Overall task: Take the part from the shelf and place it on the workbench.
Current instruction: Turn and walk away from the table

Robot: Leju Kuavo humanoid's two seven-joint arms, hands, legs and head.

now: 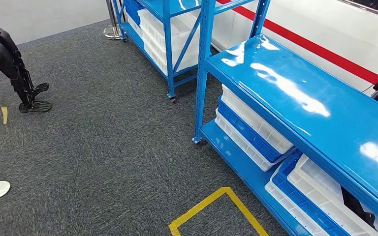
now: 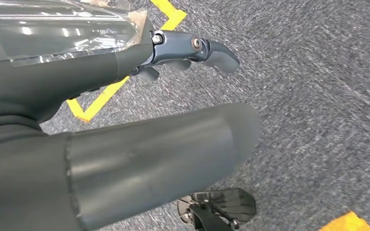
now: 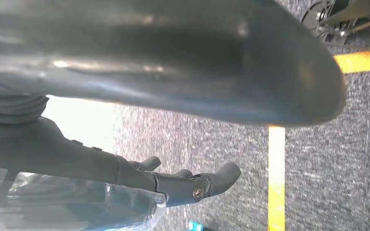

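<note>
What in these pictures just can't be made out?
- Dark part in the white bin, head view: the blue shelf top and the picture's edge cut it off, so its shape is unclear.
- Left hand, left wrist view: the thick thumb in front hides part of the floor.
- Right hand, right wrist view: the thumb likewise hides part of the floor.

Glossy blue metal shelf (image 1: 295, 93), white plastic bins (image 1: 256, 120), rough grey carpet (image 1: 103, 147).
</note>
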